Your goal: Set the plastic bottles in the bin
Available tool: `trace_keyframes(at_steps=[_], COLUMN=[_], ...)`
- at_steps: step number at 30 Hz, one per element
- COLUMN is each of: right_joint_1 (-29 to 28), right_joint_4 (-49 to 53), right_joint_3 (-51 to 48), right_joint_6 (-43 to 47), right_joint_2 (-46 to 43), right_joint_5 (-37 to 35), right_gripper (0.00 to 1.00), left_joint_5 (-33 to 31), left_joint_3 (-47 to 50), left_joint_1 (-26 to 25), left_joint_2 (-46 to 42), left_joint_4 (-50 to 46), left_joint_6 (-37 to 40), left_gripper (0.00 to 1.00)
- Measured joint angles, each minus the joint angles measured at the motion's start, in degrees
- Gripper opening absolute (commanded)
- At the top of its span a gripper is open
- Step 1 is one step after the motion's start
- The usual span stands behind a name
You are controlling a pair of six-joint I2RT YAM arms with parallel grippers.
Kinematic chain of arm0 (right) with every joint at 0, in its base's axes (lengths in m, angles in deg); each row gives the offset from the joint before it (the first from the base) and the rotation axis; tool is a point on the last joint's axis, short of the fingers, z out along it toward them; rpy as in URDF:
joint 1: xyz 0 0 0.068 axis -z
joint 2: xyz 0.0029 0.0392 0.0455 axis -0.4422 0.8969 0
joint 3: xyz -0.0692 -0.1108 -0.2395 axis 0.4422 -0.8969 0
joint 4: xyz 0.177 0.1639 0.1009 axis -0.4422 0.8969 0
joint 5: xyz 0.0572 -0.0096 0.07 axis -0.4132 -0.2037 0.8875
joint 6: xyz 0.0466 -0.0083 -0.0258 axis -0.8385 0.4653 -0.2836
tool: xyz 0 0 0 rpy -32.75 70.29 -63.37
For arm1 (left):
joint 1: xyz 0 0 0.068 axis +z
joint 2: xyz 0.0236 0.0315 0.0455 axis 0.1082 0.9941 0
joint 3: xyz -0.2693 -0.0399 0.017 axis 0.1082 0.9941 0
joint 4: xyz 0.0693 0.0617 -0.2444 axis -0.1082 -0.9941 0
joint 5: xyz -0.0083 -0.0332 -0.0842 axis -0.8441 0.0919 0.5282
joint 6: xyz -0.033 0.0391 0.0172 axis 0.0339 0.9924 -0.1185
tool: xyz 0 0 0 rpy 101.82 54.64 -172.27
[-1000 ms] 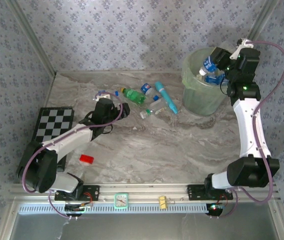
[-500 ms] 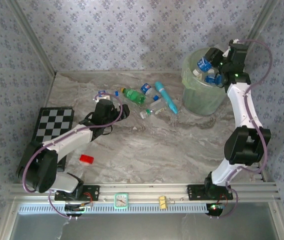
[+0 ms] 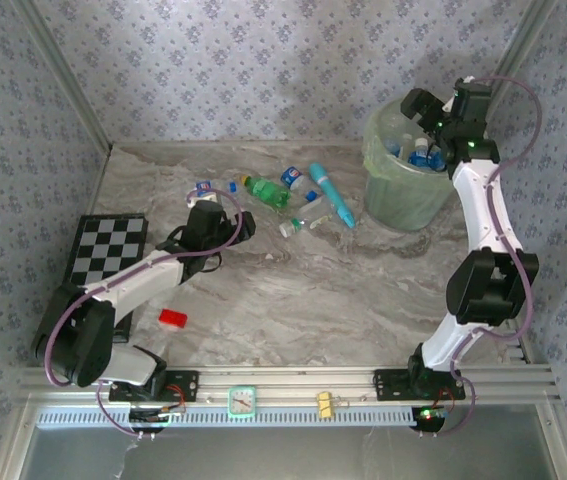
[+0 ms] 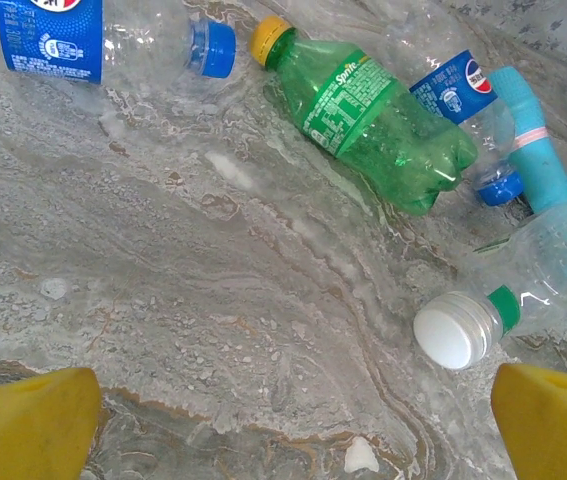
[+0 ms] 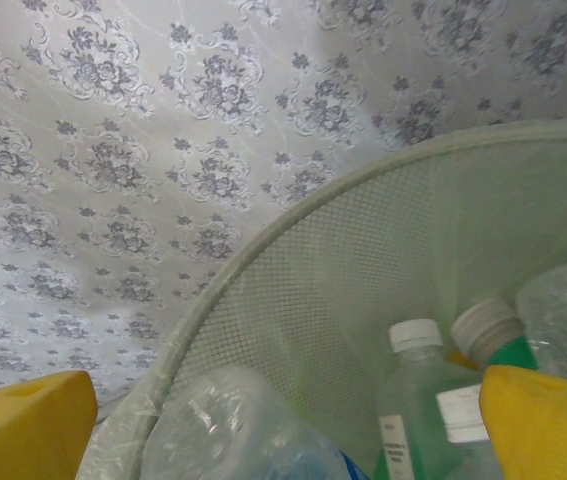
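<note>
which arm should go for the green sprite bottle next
Left. The left gripper hangs open just short of the green bottle, which lies in its wrist view. The right gripper is open over the bin, far across the table.

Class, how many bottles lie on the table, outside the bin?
4: a blue-labelled one at left, a green one, another blue-labelled one beside it, and a white-capped clear one by the teal tube. The left arm may hide others.
</note>
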Motion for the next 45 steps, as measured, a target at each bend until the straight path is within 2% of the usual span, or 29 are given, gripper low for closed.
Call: trace_keyframes(at_steps=[10,18,23,29,38,42,45], right_joint_1=[-0.5,-7.1,-13.8,-20.8,-27.8,-29.9,-30.4], right_joint_4=[-0.9,-3.0,-4.8,-7.2,-10.0,-11.6,-12.0], right_joint_3=[-8.0,-19.4,-28.1,-35.5,-44.1,-46.6,-47.8], right_joint_6=[4.5,7.5,8.7,9.0,7.1,5.7,4.8], right_joint_2=[-14.7,-24.0,-29.6,-33.5,-33.7,-33.7,-33.7], right_joint_5=[-6.1,-6.7,-7.2,-8.5,-9.4,-10.1,-10.7], right_gripper=[1.0,1.0,1.0,1.0,1.0,1.0,1.0], left_joint_5=[-0.8,-0.1,4.2,11.3,18.7,19.8,20.0], left_joint_3=[-0.8,-10.6,-19.4,-33.2,-54.4,-61.2,-62.8], left_joint_1=[3.3,11.0,15.8,18.9,21.9,23.0,23.4], left_joint_2=[0.1,4.4,11.8,23.7,41.5,47.0,48.7], left_joint_4=[-0.5,-1.6,-1.8,-6.4,-17.5,-23.8,-27.1], left_joint_6=[0.8,5.4,8.8,15.8,26.5,28.6,29.7], left_gripper=[1.0,1.0,1.0,1.0,0.99,0.98,0.98])
